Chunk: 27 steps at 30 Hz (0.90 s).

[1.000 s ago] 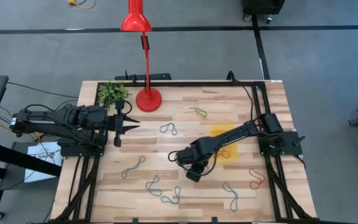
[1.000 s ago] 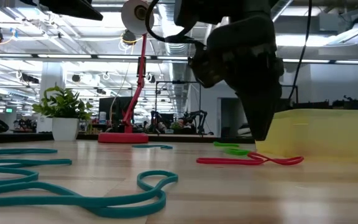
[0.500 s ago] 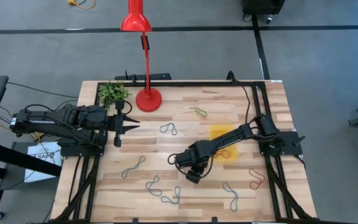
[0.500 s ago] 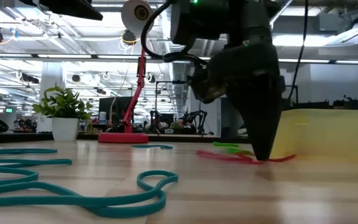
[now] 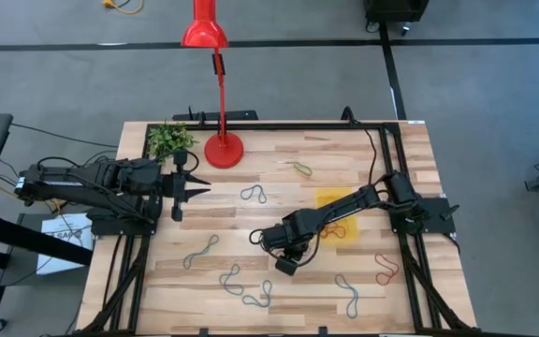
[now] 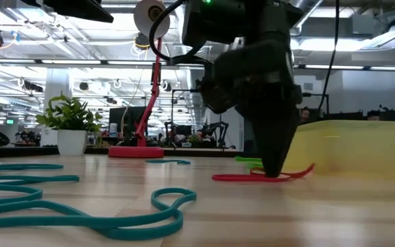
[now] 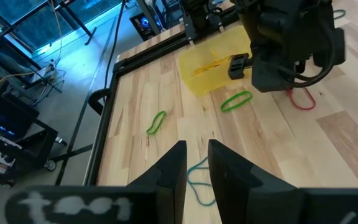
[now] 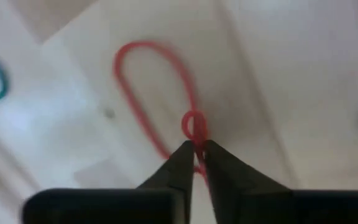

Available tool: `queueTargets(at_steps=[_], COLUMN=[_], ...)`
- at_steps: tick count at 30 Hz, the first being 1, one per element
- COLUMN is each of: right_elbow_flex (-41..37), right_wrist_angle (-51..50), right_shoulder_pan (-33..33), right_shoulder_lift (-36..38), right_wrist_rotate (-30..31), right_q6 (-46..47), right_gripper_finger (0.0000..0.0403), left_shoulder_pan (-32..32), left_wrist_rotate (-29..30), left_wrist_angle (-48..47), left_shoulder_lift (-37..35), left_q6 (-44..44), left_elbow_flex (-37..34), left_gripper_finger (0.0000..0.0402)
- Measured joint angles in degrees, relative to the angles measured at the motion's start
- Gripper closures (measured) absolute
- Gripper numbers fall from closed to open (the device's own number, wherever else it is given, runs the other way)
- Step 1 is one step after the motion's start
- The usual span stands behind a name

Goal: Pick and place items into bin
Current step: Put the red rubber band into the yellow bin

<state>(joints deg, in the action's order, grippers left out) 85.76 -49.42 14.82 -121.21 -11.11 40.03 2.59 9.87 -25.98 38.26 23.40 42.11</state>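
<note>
loops (image 5: 251, 297) lie scattered on the table (image 5: 279, 150) – bin (image 5: 342, 212) toward its right edge.

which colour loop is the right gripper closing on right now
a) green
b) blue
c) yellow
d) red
d: in the right wrist view the right gripper has its fingertips pinched on the crossing of a red loop, and the low view shows that red loop lying on the table under its tips.

Red loop (image 8: 160, 93) between black fingers (image 8: 180, 163); translucent yellow bin (image 6: 362, 144); teal loops (image 6: 81, 216); pale striped wood worktop (image 5: 251, 225); red lamp (image 5: 221, 148)
</note>
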Motion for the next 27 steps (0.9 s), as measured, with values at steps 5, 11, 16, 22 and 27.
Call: queueTargets(at_steps=[5,11,16,22,27], right_elbow_flex=[0.0,6.0,14.0,22.7,23.0], right_wrist_angle=[0.9,-11.4,-24.4,-41.1,-40.7], right_shoulder_pan=[0.0,-0.9,-1.6,0.1,2.0], right_shoulder_lift=[0.3,0.5,0.6,0.7,4.6], right_wrist_rotate=[-6.5,-6.1,4.3,17.2,22.1], right_q6=[0.3,1.9,-0.8,-2.0,-2.6], right_gripper_finger=[0.0394,0.0399,0.0395,0.0399,0.0401], left_shoulder_pan=[0.0,0.0,0.0,0.0,0.0], left_wrist_rotate=[0.0,0.0,0.0,0.0,0.0], left_wrist_angle=[0.0,0.0,0.0,0.0,0.0], left_shoulder_lift=[0.0,0.0,0.0,0.0,0.0], left_q6=[0.0,0.0,0.0,0.8,0.8], left_elbow_flex=[0.0,0.0,0.0,0.0,0.0], left_gripper_finger=[0.0344,0.0344,0.0344,0.0344,0.0344])
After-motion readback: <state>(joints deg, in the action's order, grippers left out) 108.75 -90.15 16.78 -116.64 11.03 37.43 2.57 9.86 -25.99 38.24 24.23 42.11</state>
